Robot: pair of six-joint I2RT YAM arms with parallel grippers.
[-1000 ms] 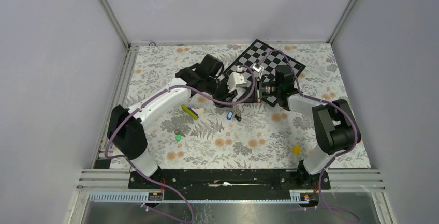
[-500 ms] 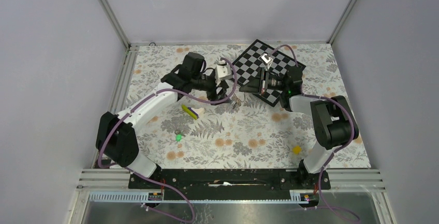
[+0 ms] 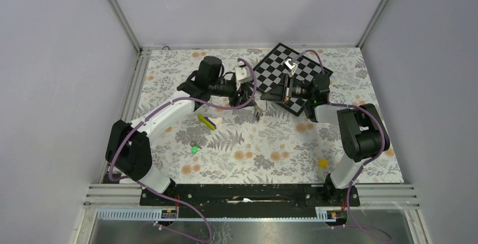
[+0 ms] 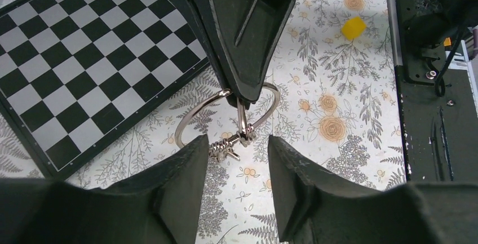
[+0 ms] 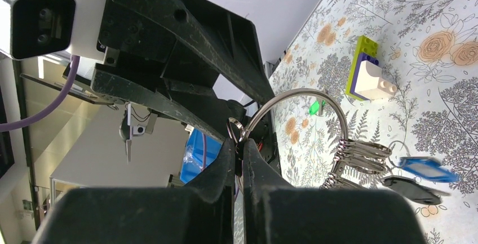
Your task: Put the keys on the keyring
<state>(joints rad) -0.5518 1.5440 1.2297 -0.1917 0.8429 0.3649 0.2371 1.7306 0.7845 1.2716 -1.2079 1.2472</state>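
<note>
The keyring, a thin silver wire ring, is pinched at its rim by my shut right gripper and hangs above the floral table. Small split rings dangle from it, carrying a blue key and a black key. My left gripper faces it from the other side, open, its fingertips just short of the ring cluster, nothing between them. From above, the keyring hangs between both grippers. A green key lies alone on the table, nearer the arm bases.
A chessboard lies at the back right, partly under the right arm. The yellow-white-purple wedge block sits left of the keyring. A small yellow cube rests at the front right.
The right gripper has carried the keyring and its hanging keys back toward the chessboard. The left arm rose a little, its jaws opening wide, then narrowing a little.
</note>
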